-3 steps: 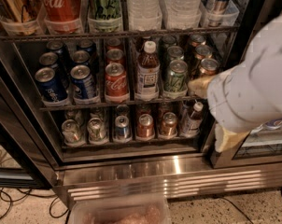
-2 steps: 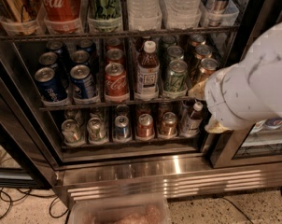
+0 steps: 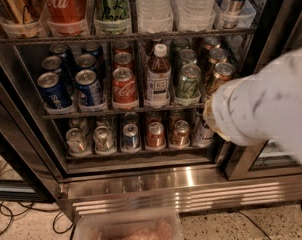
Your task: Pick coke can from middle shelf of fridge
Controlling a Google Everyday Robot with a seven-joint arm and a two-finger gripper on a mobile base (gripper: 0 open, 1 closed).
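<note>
Arm (image 3: 271,101) in a white, scuffed covering is recorded nearest, entering from the right edge and reaching leftward. The gripper (image 3: 210,118) is located at its tip, at the right end of the bottom shelf, in front of the rightmost column. Only a yellowish edge of it is shown, so whether it is spread or pressed together cannot be told.

Low in the view a clear plastic bin (image 3: 126,226) is set on the speckled floor (image 3: 241,229), with dark cables (image 3: 6,219) lying at the left. Behind the bin the ribbed steel base panel (image 3: 181,194) of the fridge (image 3: 33,149) is noted.

The coke can (image 3: 124,88) is found upright at the front of the middle shelf, third column from the left, in a clear tray. It is flanked by a blue Pepsi can (image 3: 89,88) on its left and a white-capped bottle (image 3: 158,76) on its right, with a green can (image 3: 188,81) past the bottle. The gripper is kept apart from the coke can, lower and farther right in the view.

Above, a large red Coca-Cola container (image 3: 66,6) is seen on the top shelf
</note>
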